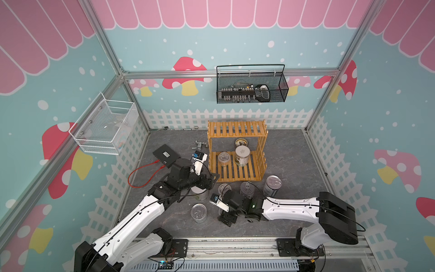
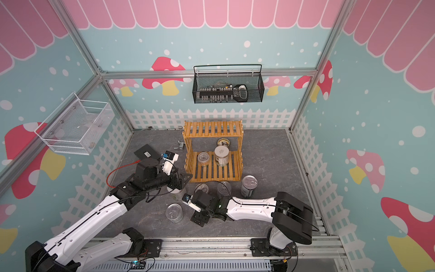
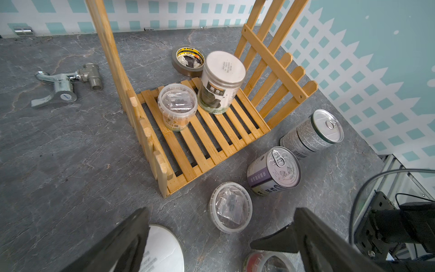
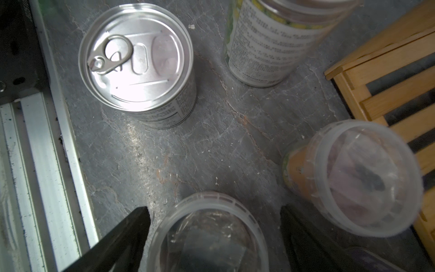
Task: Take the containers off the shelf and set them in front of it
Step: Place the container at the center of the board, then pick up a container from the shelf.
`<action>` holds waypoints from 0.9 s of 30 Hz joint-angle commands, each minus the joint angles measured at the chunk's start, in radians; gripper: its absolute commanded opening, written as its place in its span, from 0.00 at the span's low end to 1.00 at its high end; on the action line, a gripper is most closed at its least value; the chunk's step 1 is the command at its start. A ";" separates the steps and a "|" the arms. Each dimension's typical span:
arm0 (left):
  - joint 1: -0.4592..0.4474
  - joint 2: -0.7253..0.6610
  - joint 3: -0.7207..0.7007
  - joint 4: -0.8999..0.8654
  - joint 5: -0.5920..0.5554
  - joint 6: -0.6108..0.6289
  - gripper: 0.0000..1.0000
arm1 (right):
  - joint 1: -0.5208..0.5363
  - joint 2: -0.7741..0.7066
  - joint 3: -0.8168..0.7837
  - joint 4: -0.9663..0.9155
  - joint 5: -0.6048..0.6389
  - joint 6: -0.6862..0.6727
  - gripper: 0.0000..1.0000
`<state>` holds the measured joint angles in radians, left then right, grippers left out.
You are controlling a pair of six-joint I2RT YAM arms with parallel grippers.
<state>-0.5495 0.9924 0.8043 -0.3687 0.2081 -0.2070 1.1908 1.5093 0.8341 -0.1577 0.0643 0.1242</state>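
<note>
The wooden shelf [image 1: 235,173] [image 2: 211,172] [image 3: 207,141] holds a small clear jar [image 1: 223,159] [image 3: 177,106] and a taller white-lidded jar [image 1: 242,155] [image 3: 221,82] on its lower tier. In front of it stand two tins [image 1: 272,186] [image 1: 247,188], a clear jar [image 1: 223,188] [image 3: 230,207] and another tin [image 1: 199,213] [image 4: 138,63]. My left gripper [image 1: 211,179] [image 3: 219,235] is open just left of the shelf's front corner, over a white-lidded jar [image 3: 164,252]. My right gripper [image 1: 227,219] [image 4: 214,230] is open, its jaws on either side of a clear jar [image 4: 208,237] on the floor.
A brown tape roll [image 3: 188,61] lies on the floor under the upper tier. A metal tap [image 3: 63,87], a black box [image 1: 166,155] with a red cable, a black wire basket [image 1: 251,87] and a white mesh basket [image 1: 106,127] are around. A rail [image 4: 47,164] borders the front.
</note>
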 commanded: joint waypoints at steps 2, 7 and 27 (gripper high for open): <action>-0.077 0.007 0.055 0.012 -0.092 -0.009 0.98 | -0.014 -0.103 0.017 -0.013 0.035 -0.004 0.96; -0.161 0.056 0.099 0.013 -0.175 -0.020 0.98 | -0.080 -0.266 -0.044 -0.065 0.011 -0.002 0.99; -0.219 0.578 0.335 0.123 -0.308 0.003 0.99 | -0.574 -0.543 -0.061 -0.234 0.012 0.046 0.99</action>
<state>-0.7895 1.5276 1.0954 -0.2661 -0.0711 -0.2199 0.6552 0.9909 0.7456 -0.3717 0.0719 0.1402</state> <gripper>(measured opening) 0.987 0.991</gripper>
